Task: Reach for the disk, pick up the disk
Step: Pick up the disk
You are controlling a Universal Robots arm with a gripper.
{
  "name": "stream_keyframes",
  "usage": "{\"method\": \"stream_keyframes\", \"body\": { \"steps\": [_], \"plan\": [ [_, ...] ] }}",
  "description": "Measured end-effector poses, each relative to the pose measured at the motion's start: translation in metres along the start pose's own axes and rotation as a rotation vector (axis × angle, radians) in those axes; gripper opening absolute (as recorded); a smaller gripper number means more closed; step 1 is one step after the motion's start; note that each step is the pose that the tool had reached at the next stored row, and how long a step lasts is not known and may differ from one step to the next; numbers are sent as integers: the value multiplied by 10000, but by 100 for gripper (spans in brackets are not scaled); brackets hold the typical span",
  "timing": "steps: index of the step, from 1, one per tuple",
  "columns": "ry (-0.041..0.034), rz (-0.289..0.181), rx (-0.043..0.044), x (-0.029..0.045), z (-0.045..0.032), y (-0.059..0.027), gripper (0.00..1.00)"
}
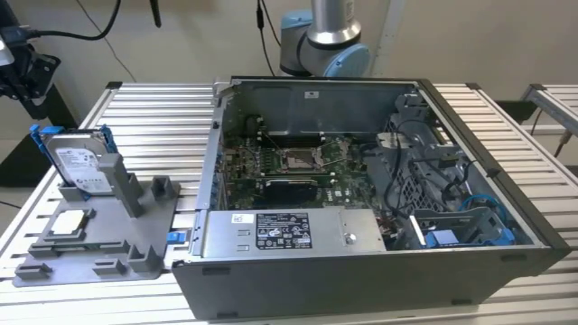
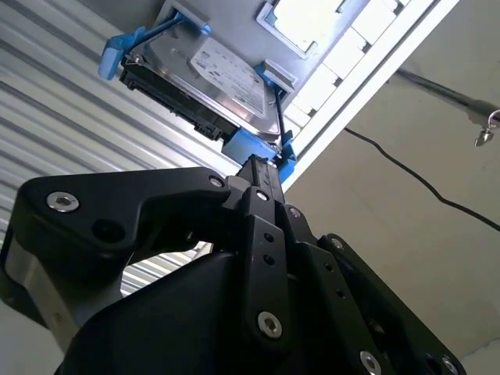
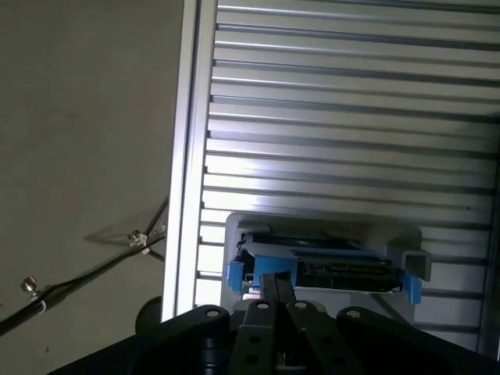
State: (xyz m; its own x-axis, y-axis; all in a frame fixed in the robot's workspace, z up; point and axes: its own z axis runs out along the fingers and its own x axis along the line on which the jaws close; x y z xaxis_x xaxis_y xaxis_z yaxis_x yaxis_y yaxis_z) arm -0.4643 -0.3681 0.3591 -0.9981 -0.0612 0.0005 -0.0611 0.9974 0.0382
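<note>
Standing upright in a grey moulded holder (image 1: 135, 233), the blue-framed silver disk (image 1: 80, 166) faces black fingers (image 2: 262, 195) pressed together, empty

Arm: silver metal tube arm with pale blue round joint caps (image 1: 326, 39), at the far side of the scene.
Gripper: matte black gripper (image 2: 259, 168) (image 3: 273, 286) of flat jointed bars and rounded housings.
Screws: silver round-headed pivot screws (image 2: 62, 202), with small holes along the bars.
Cables: thin black cables (image 1: 91, 36) at the far left, possibly the arm's own.
</note>
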Motion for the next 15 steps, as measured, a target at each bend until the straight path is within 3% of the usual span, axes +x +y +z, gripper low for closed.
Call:
{"method": "stream_keyframes", "body": {
  "steps": [8, 15],
  "plan": [
    [19, -513, 0, 0, 0, 0, 0],
    [55, -1449, 0, 0, 0, 0, 0]
  ]
}}
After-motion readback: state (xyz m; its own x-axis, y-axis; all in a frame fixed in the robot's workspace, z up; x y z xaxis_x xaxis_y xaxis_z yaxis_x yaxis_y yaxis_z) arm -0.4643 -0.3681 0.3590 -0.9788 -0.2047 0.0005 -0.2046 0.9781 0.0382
